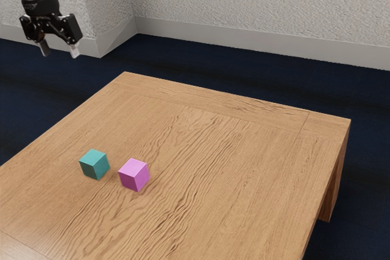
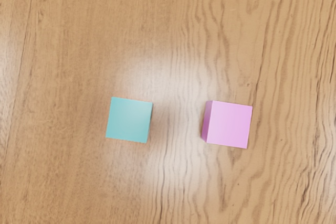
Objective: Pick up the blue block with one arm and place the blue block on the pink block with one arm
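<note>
Worktop [image 1: 244, 150] up front, bearing blue block [image 1: 94, 164] near pink block [image 1: 134, 174], on the exterior view's left of it, not touching. High at that view's upper left, well apart from both: jaws spread open, gripping nothing.

Table [image 1: 256, 168] with two blocks resting on its top, toward the near corner at the exterior view's left. The blue block [image 1: 94, 164] lies at the exterior view's left of the pink block [image 1: 134, 174]. The two sit side by side, near each other but apart (a strip of bare tabletop runs between them). The gripper [image 1: 59, 51] hangs high over the table, well above both blocks. Floor [image 1: 244, 71] surrounds the table, and a wall [image 1: 256, 4] stands behind it.
</note>
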